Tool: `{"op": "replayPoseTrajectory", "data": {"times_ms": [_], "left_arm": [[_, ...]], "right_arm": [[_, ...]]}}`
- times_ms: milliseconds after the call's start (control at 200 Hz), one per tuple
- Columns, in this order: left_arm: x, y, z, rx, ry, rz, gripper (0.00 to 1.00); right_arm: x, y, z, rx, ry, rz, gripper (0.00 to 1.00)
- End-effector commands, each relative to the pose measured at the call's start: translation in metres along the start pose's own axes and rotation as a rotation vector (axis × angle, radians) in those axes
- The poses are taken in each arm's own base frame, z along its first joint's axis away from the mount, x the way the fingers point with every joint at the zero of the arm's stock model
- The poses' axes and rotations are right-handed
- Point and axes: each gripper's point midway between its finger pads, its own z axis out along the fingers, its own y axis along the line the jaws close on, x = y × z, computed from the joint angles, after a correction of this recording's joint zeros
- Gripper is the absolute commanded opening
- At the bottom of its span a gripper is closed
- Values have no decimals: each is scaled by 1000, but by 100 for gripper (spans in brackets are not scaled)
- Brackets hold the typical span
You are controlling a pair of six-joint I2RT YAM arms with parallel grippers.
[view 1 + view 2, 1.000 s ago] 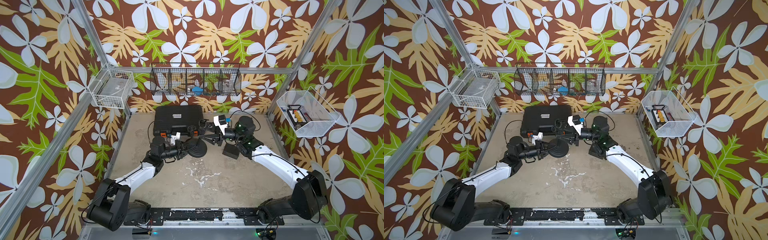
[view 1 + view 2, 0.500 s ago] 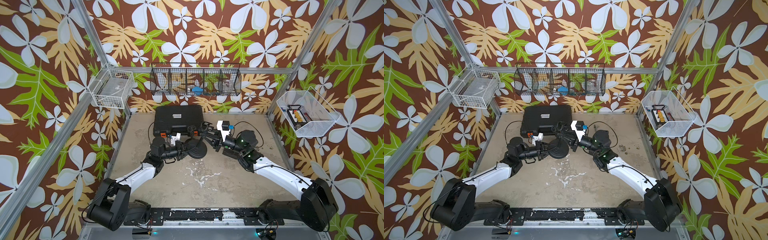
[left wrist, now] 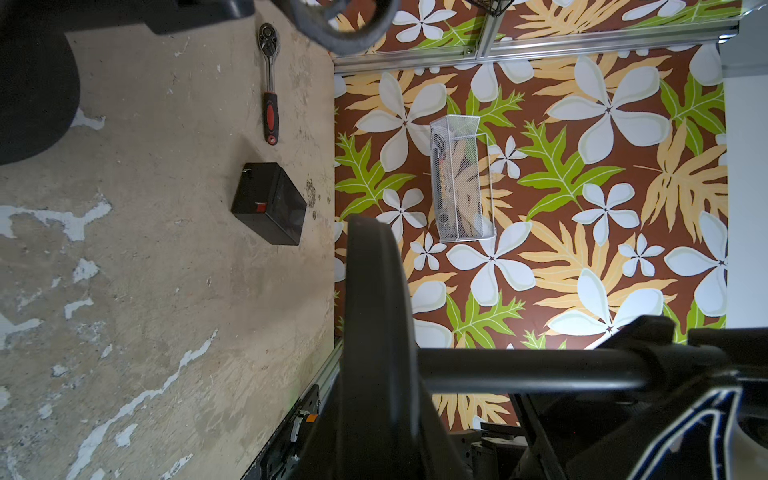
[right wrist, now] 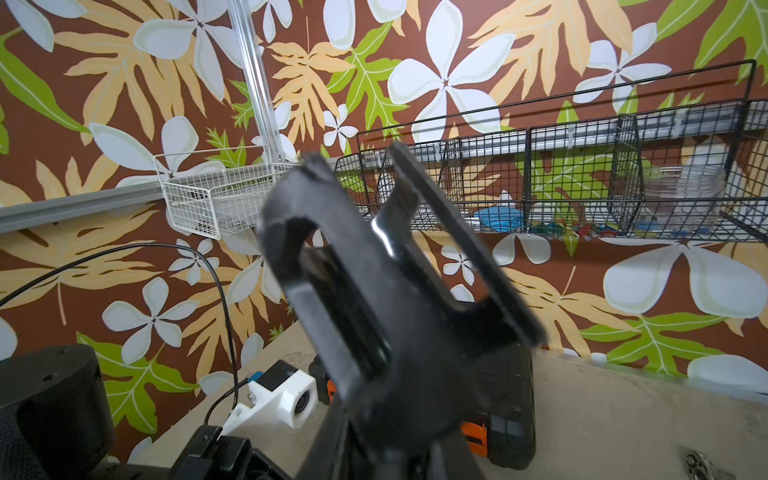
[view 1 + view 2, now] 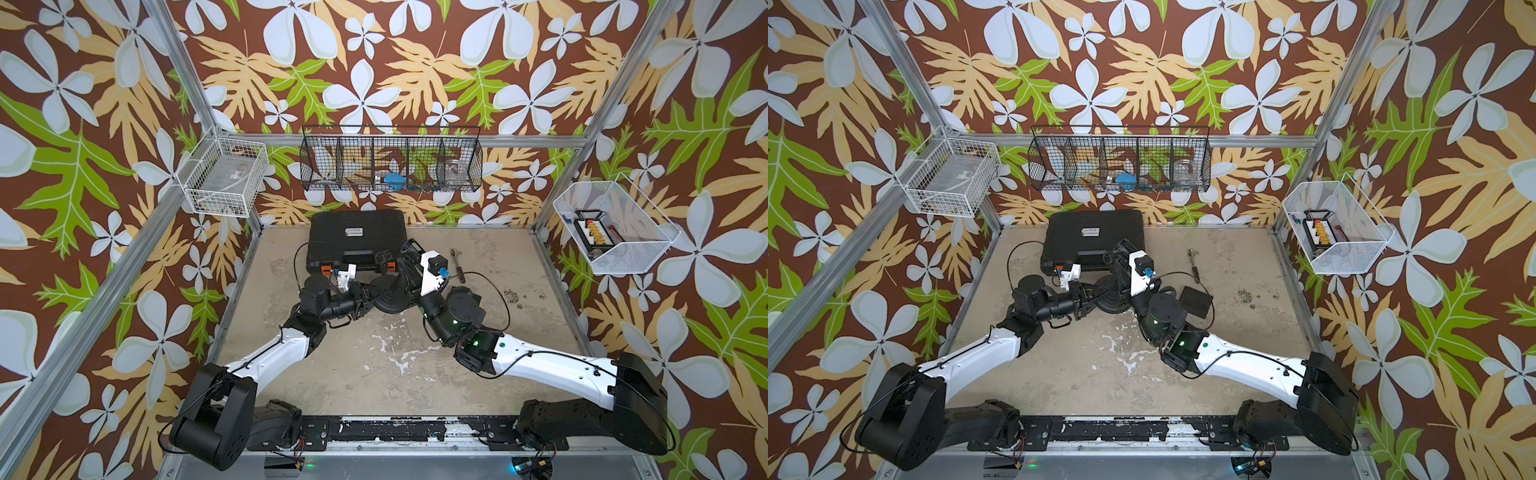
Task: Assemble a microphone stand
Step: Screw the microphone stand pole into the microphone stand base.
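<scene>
The black round stand base (image 5: 390, 297) is held up above the table in both top views, and my left gripper (image 5: 366, 296) is shut on its rim. In the left wrist view the base (image 3: 378, 316) shows edge-on, with a black rod (image 3: 540, 370) rising from its middle. My right gripper (image 5: 409, 272) hangs over the base, shut on the black U-shaped microphone clip (image 4: 374, 266), which stands blurred above the jaws in the right wrist view. From above, the clip (image 5: 1121, 253) sits at the gripper's tip. Where clip and rod meet is hidden.
A black case (image 5: 355, 239) lies at the back of the table. To the right lie a ratchet wrench (image 5: 457, 266) and a small black box (image 5: 1196, 301). Wire baskets hang on the left wall (image 5: 224, 183), back wall (image 5: 390, 166) and right wall (image 5: 611, 228).
My right arm has turned its gripper almost on the spot and shut it on the clip. The left arm and the base have stayed put.
</scene>
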Motion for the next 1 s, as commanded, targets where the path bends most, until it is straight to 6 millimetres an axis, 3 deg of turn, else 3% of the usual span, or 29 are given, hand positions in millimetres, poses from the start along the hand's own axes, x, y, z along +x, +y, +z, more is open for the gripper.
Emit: {"op": "replayPoseTrajectory", "data": {"times_ms": [0, 30, 60, 80, 275, 395, 586, 781, 991], "left_arm": [[-19, -25, -4, 69, -98, 47, 0], [-19, -25, -3, 70, -96, 48, 0], [-19, -26, -3, 73, -93, 50, 0], [-18, -26, -3, 75, -89, 50, 0], [-13, -24, -1, 70, -48, 53, 0], [-9, -22, 3, 67, -5, 40, 0], [2, -20, 4, 68, 67, 29, 0], [11, -17, 5, 67, 126, 24, 0], [15, -17, 8, 74, 175, 23, 0]], "right_arm": [[9, 5, 4, -230, 54, 22, 27], [7, 6, 3, -307, 51, 55, 38], [4, 10, -1, -382, 36, 73, 56], [3, 12, -4, -431, 27, 74, 61], [2, 21, -31, -706, 23, -66, 72], [1, 21, -39, -759, 17, -164, 77], [-9, 8, -34, -775, 17, -224, 76], [-16, -3, -24, -838, 47, -170, 64], [-11, 6, -31, -981, 59, -145, 61]]}}
